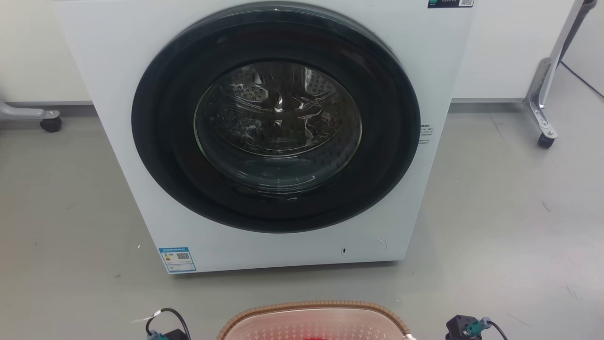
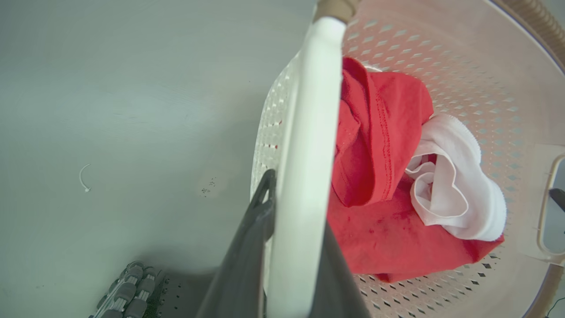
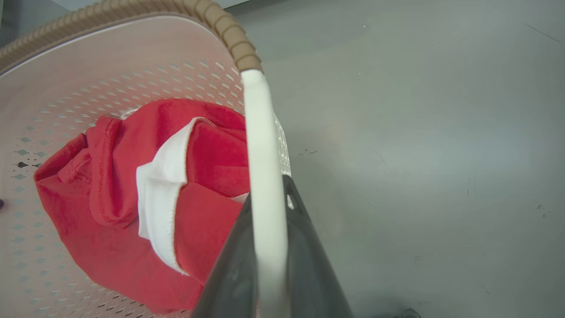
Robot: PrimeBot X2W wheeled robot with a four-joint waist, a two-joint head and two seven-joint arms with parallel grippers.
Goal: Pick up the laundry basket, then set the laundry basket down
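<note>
Cream perforated plastic laundry basket (image 1: 311, 307) with brown woven-look rim is just before the white washing machine (image 1: 118, 94), where I have left pincer (image 2: 300, 247) and right pincer (image 3: 269, 260) clamped on its white side handles (image 2: 309, 110) for a level lift.

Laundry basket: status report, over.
Left pincer shut on basket handle; right pincer on the other handle. Red cloth and white cloth inside; off the floor or not, cannot tell. Washing machine ahead, standing clear.
</note>
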